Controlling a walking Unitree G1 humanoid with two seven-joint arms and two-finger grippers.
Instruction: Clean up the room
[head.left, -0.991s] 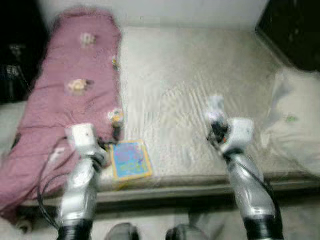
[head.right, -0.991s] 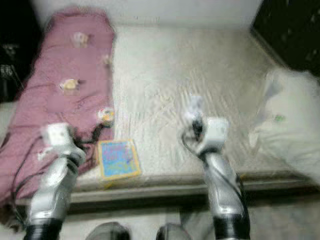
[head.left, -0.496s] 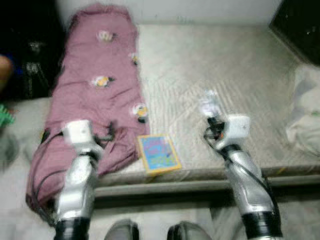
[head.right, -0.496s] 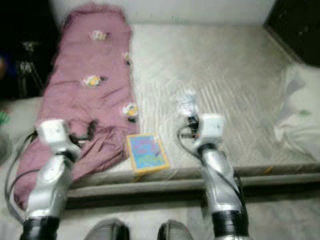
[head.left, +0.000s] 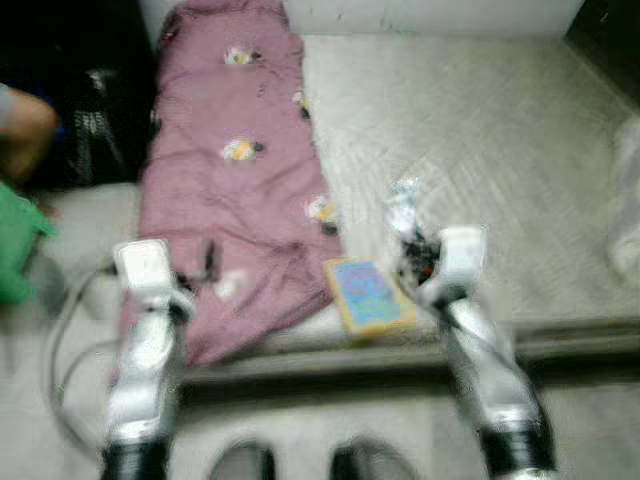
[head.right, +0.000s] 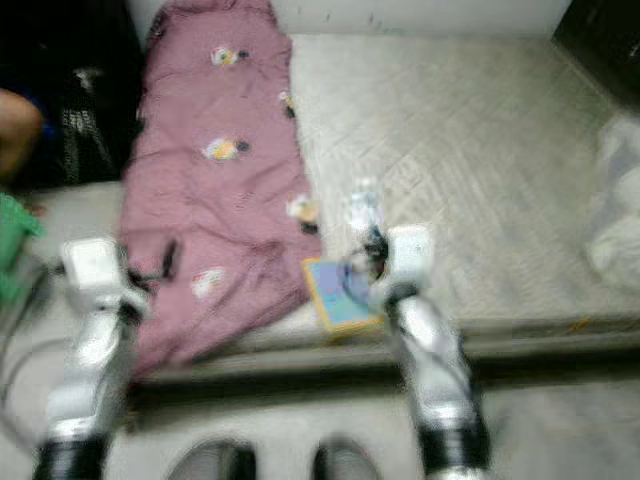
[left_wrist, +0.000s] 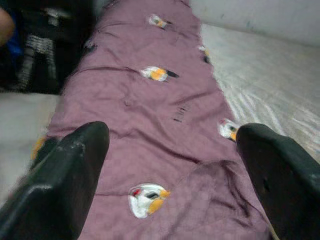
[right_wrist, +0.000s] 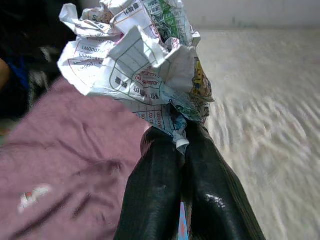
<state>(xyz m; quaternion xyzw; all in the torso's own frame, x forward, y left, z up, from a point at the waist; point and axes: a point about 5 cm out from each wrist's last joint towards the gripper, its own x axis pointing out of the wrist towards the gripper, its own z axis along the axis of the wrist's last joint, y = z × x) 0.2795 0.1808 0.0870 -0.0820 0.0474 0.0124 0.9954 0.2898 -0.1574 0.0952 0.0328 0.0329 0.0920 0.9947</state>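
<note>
a low bed (head.left: 480, 120) with a pale quilted mattress is seen from above, blurred, with a light wall behind it and a pale floor in front. one pink blanket (head.left: 235, 190) printed with small birds is laid along the robot's left side of the mattress, its near end hanging over the edge. one small colourful book (head.left: 368, 296) lies flat near the front edge of the mattress, just beside the blanket. something white and soft (head.right: 618, 215) is seen at the right edge of the bed, too blurred to name. dark shapes, something green (head.left: 18, 250) and part of a person's leg (head.left: 22, 122) are seen left of the bed.

the right pincer (right_wrist: 181, 145) is closed tight on one crumpled ball of printed paper (right_wrist: 134, 60), which is held up above the front part of the mattress, close to the book. the left pincer (left_wrist: 172, 150) is spread wide with nothing between its fingers, and is held over the near end of the blanket.
</note>
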